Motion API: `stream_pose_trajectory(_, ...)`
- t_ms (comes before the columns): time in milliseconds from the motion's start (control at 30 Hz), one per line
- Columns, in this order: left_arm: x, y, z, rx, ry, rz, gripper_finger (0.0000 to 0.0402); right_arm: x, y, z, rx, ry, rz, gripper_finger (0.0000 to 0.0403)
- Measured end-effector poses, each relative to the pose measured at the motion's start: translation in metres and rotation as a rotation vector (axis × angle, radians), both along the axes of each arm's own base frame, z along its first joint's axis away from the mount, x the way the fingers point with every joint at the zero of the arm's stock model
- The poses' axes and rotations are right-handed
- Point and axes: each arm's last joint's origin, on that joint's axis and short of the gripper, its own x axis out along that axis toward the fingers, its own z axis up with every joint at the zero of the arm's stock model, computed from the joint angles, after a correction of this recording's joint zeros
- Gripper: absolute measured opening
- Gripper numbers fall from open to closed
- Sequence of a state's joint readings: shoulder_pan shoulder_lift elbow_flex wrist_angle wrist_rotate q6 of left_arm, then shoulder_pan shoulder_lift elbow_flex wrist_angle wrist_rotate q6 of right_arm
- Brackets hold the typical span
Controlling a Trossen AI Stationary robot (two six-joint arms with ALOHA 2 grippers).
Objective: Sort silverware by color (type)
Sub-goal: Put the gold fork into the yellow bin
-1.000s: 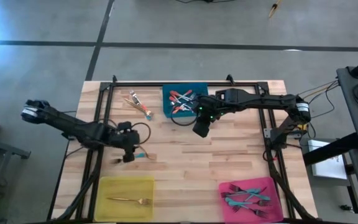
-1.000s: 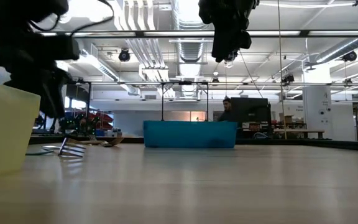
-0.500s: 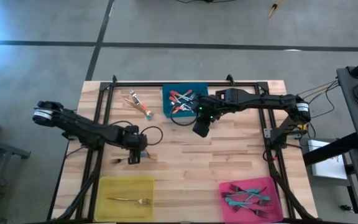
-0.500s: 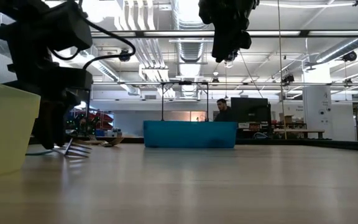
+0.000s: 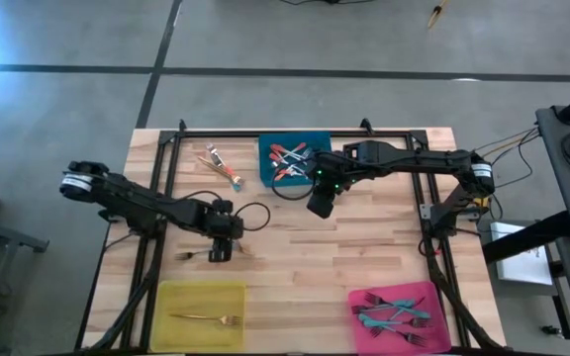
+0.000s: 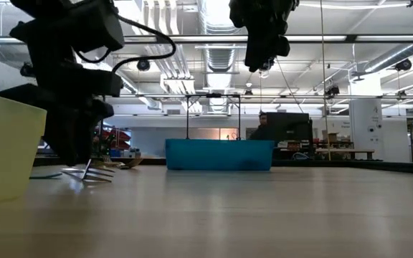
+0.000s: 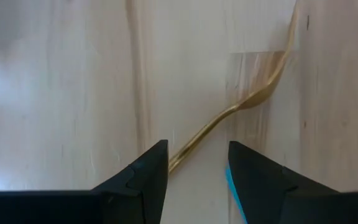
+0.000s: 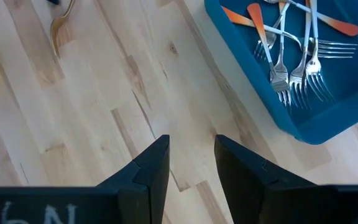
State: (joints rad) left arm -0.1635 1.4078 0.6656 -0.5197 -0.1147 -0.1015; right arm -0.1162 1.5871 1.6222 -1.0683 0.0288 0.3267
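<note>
The left gripper [image 5: 220, 249] has travelled toward three o'clock across the table [image 5: 364, 252] over the last second and now sits low over a gold fork [image 7: 241, 107] lying on the wood just beyond the twelve o'clock edge of the yellow bin [image 5: 200, 315]. In the left wrist view its fingers [image 7: 143, 177] stand spread, released and empty, with the fork's handle running into the gap between them and a sliver of teal beside one tip. In the low view the tines [image 6: 92, 172] rest on the table beside the dark claw. This probably means the arm is lined up for a pick, with the gold fork bound for the yellow bin, though nothing is grasped yet. The right gripper [image 5: 320, 205] hangs well above the table just at four o'clock of the blue bin [image 5: 317, 140], unmoved over the same second; its fingers [image 8: 151, 169] are parted and hold nothing. The blue bin, at the twelve o'clock side of the table, holds a tangle of red-orange-handled forks [image 8: 291, 43]. The yellow bin at seven o'clock holds one gold fork [image 5: 206, 318]. The pink bin [image 5: 435, 293] at five o'clock holds several teal-handled forks [image 5: 394, 309]. A couple of loose pieces [image 5: 222, 165] lie on the wood at nine o'clock of the blue bin, still unsorted.
</note>
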Motion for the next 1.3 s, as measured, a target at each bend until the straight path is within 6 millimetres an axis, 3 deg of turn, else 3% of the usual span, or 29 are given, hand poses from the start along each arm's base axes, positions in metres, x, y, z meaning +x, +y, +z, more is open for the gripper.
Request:
stream_pose_trajectory(333, 0.022, 0.004, -0.026, 0.009, 0.17, -0.125, 0.0138, 0.0, 0.0, 0.0, 0.001, 0.0, 0.0, 0.0121)
stream_pose_trajectory(433, 0.025, 0.004, -0.03, -0.014, 0.212, -0.137, 0.0109, 0.0, 0.0, 0.0, 0.001, 0.001, -0.001, 0.0121)
stream_pose_trajectory(633, 0.029, 0.007, -0.025, -0.045, 0.216, -0.124, 0.0016, 0.0, 0.0, 0.0, 0.001, 0.001, -0.002, 0.0121)
stream_pose_trajectory(767, 0.031, 0.016, -0.016, -0.055, 0.174, -0.044, 0.0007, 0.0, 0.0, 0.0, 0.001, 0.0, -0.002, 0.0121)
stream_pose_trajectory(867, 0.035, 0.024, -0.006, -0.009, 0.125, 0.013, 0.0003, 0.0, 0.0, 0.0, 0.001, 0.0, -0.002, 0.0121)
stream_pose_trajectory(1033, 0.043, 0.031, 0.033, 0.0, 0.014, 0.105, 0.0002, 0.0, 0.0, 0.0, 0.001, -0.001, -0.002, 0.0121)
stream_pose_trajectory(1167, 0.043, 0.025, 0.074, -0.088, -0.119, 0.115, 0.0001, 0.0, 0.0, -0.001, 0.001, 0.001, -0.002, 0.0121)
stream_pose_trajectory(1300, 0.025, 0.007, 0.1, -0.266, -0.14, 0.108, 0.0001, 0.0, 0.0, -0.002, 0.003, 0.01, -0.003, 0.0121)
